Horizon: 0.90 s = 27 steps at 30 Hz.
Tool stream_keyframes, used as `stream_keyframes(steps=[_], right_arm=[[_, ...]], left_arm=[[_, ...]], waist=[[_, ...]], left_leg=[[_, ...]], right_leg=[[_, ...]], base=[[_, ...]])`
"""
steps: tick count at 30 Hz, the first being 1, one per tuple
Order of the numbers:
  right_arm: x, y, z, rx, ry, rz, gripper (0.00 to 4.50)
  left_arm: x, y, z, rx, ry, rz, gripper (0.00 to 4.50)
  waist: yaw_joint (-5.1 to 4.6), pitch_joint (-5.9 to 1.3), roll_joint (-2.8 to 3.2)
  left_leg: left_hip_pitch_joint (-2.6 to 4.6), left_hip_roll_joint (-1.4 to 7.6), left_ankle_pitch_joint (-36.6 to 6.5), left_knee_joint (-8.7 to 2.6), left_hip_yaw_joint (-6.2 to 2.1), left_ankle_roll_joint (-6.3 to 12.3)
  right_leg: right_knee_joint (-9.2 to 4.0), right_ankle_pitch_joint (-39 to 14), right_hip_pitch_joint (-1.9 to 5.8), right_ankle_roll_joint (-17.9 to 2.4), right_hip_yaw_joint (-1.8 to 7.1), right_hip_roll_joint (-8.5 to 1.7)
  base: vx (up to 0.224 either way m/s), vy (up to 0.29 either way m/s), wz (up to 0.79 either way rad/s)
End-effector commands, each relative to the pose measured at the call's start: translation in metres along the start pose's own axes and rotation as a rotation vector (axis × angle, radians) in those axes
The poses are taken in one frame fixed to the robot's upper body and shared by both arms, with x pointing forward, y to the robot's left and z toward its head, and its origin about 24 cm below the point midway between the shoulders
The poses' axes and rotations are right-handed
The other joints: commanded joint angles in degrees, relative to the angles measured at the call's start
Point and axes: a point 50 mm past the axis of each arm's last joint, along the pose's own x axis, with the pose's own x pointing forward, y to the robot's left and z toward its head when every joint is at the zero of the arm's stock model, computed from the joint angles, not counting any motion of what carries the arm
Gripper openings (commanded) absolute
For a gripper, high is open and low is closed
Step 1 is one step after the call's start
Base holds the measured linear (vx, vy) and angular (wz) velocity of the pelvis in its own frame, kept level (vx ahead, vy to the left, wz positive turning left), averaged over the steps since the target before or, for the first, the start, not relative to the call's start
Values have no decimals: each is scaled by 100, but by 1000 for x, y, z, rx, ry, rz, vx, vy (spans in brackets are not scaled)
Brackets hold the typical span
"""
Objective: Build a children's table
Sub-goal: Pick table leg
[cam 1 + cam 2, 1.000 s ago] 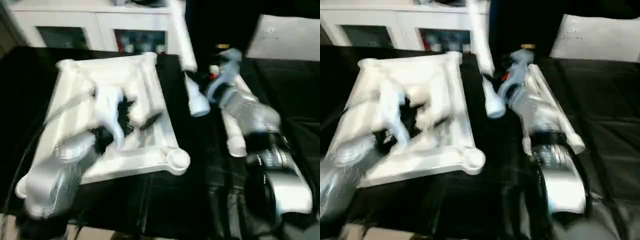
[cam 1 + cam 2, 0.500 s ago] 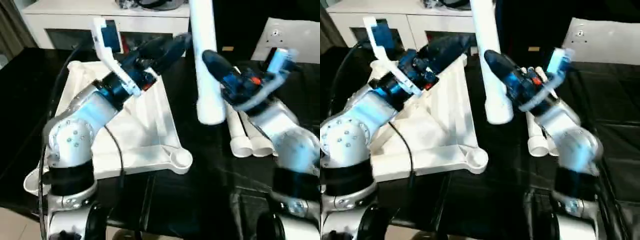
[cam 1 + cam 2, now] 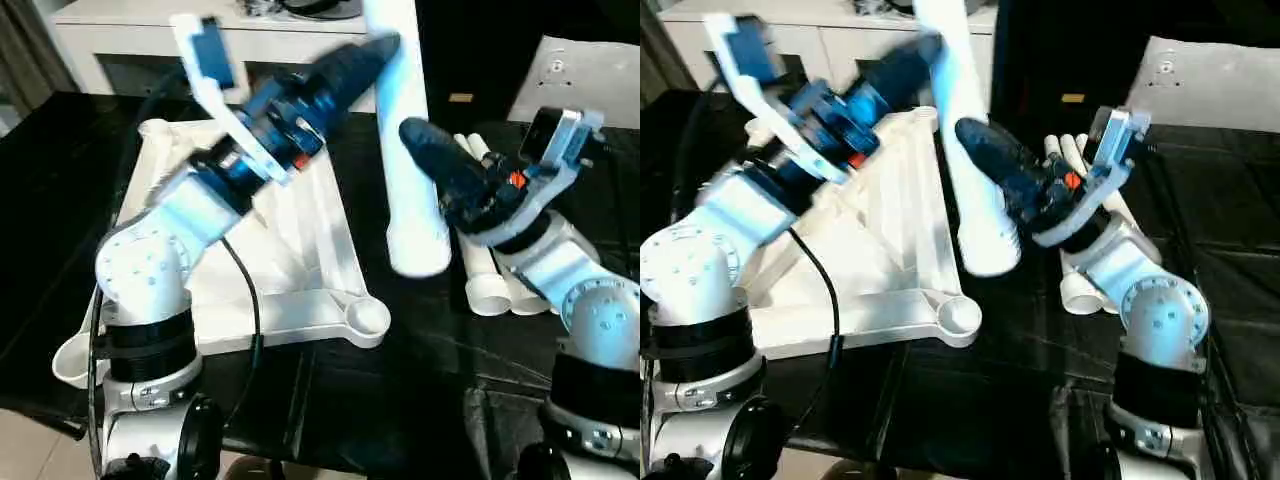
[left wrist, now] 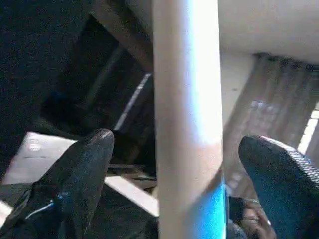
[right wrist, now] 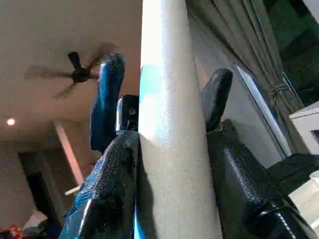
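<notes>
Table leg (image 3: 405, 150) clamped upright in right jaws (image 3: 425, 140), left jaws (image 4: 174, 149) wide around it; mistimed handover could drop it onto tabletop (image 3: 300, 250).

The table top (image 3: 300, 250) and the raised leg (image 3: 405, 140) are white, the top's underside ribbed. Both lie against a black table cover (image 3: 420, 380). The gripper fingers (image 5: 112, 199) are black, the forearms (image 3: 150, 270) silver.

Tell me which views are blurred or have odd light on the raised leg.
Left eye view: the left gripper smears with motion blur near the raised leg, which carries a bluish sheen. Right eye view: the left gripper and the leg's upper part streak too. Left wrist view: the leg is soft and close, with a blue glint. Right wrist view: sharper, with a blue tint on the leg.
</notes>
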Motion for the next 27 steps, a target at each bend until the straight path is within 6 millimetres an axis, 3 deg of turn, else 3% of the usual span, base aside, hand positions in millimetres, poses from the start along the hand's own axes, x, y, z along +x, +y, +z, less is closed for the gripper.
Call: stream_keyframes(steps=[1, 2, 4, 5, 6, 7, 9, 11, 12, 19, 22, 27], right_arm=[[0, 3, -3, 10, 6, 21, 175], [-2, 2, -5, 16, 10, 17, 175], [-4, 2, -9, 28, 20, 16, 175], [-5, 2, -10, 33, 24, 15, 175], [-7, 2, -12, 38, 30, 14, 175], [-9, 2, -13, 42, 34, 11, 175], [-10, 2, -15, 45, 44, 8, 175], [-13, 4, -18, 51, 66, 8, 175], [-14, 4, -20, 52, 79, 10, 175], [-16, 6, -27, 54, 125, 15, 175], [-16, 6, -28, 52, 132, 19, 175], [-16, 4, -27, 45, 123, 14, 175]], left_arm=[[-1, -4, -1, -18, 4, -83, 412], [-2, -5, -1, -23, 11, -102, 412], [-3, -3, -3, -17, 40, -123, 385], [-4, -3, -4, -15, 50, -134, 385], [-6, -3, -5, -24, 48, -157, 371], [-7, -3, -5, -37, 43, -178, 371], [-9, -4, -5, -50, 42, -203, 362], [-12, -3, -7, -54, 67, -233, 340], [-12, -2, -8, -49, 78, -230, 335], [-15, 4, -10, -57, 101, -253, 262], [-16, 5, -11, -63, 114, -263, 246], [-17, 6, -9, -62, 104, -273, 204]], waist=[[31, -508, -45], [37, -522, -17], [27, -517, -16], [29, -520, 42], [19, -519, 11], [23, -520, 49], [19, -520, 26], [17, -525, 64], [18, -523, 52], [2, -513, 117], [-16, -525, 111], [-8, -545, 137]], left_leg=[[21, 157, -220, -391, -26, 191], [20, 167, -202, -389, -37, 165], [32, 168, -268, -399, -39, 182], [36, 170, -282, -398, -47, 170], [35, 163, -292, -395, -35, 180], [35, 169, -312, -398, -45, 159], [28, 164, -291, -398, -38, 178], [36, 165, -348, -396, -40, 178], [41, 169, -366, -406, -44, 188], [52, 158, -563, -419, -50, 139], [45, 158, -559, -423, -55, 136], [49, 176, -489, -419, -62, 155]], right_leg=[[-558, -1748, 364, -728, 229, -421], [-526, -1633, 371, -771, 228, -421], [-535, -1584, 368, -773, 225, -412], [-524, -1589, 368, -782, 225, -418], [-549, -1574, 369, -786, 226, -414], [-528, -1564, 378, -811, 225, -422], [-544, -1529, 386, -817, 226, -415], [-544, -1607, 379, -829, 223, -418], [-551, -1670, 382, -793, 225, -418], [-613, -2277, 360, -600, 212, -426], [-618, -2232, 366, -570, 207, -423], [-583, -1916, 368, -705, 206, -428]], base=[[0, 0, 0], [0, 0, 0], [0, 0, 0], [0, 0, 0], [0, 0, 0], [0, 0, 0], [0, 0, 0], [0, 0, 0], [0, 0, 0], [0, 0, 0], [0, 0, 0], [0, 0, 0]])
